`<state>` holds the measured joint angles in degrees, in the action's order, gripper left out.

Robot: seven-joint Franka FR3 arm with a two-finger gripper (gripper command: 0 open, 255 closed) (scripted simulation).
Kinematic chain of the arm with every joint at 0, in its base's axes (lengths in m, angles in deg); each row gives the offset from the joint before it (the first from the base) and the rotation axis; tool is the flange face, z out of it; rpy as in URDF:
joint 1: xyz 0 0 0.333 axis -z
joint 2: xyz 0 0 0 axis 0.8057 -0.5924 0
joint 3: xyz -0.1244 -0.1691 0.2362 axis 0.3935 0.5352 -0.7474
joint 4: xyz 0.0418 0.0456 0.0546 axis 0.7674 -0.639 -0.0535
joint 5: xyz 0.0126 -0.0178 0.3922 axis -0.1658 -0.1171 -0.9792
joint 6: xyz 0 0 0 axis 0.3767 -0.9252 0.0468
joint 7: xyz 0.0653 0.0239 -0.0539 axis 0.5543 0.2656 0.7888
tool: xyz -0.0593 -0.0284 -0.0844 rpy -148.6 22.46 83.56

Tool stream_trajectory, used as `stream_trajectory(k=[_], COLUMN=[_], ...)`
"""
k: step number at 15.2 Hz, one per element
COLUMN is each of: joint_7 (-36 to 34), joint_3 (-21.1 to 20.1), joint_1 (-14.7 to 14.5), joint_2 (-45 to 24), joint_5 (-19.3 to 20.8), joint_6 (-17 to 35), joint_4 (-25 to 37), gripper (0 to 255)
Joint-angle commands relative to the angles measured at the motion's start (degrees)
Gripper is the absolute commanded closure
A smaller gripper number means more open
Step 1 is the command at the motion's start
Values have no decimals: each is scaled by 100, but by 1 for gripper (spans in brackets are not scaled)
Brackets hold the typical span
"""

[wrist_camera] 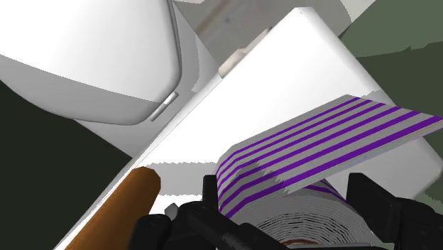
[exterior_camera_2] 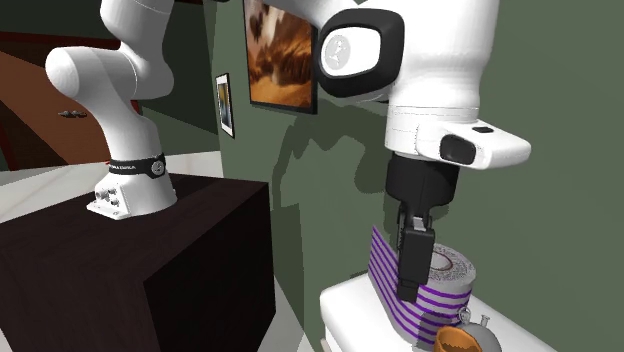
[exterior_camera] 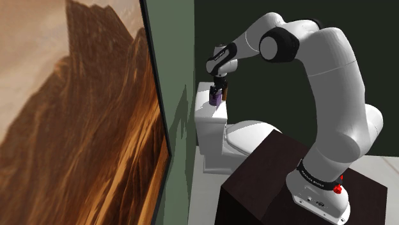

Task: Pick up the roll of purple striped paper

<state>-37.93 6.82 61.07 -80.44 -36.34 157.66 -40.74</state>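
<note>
I see the white, dark-jointed arm (exterior_camera: 332,96) reaching over a smooth white toilet (exterior_camera: 248,135). On its flat, glossy tank lid (wrist_camera: 248,92) stands the roll of grey paper with purple stripes (exterior_camera_2: 447,280), a loose sheet curling off its layered coil. The black gripper (wrist_camera: 284,213) is closed on the roll, one finger against each side. I judge the grasp made and the lift left to do, since the roll seems to rest on the lid. A small brown rounded rod (wrist_camera: 121,213) lies just beside it.
</note>
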Motion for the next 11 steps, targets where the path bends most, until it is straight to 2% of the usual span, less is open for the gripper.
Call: stream_trajectory(k=[1, 11], joint_7=[0, -38], joint_3=[18, 76], joint_1=[-4, -42], joint_2=[107, 474], joint_5=[19, 98], joint_6=[-100, -536], joint_4=[-1, 71], gripper=[255, 255])
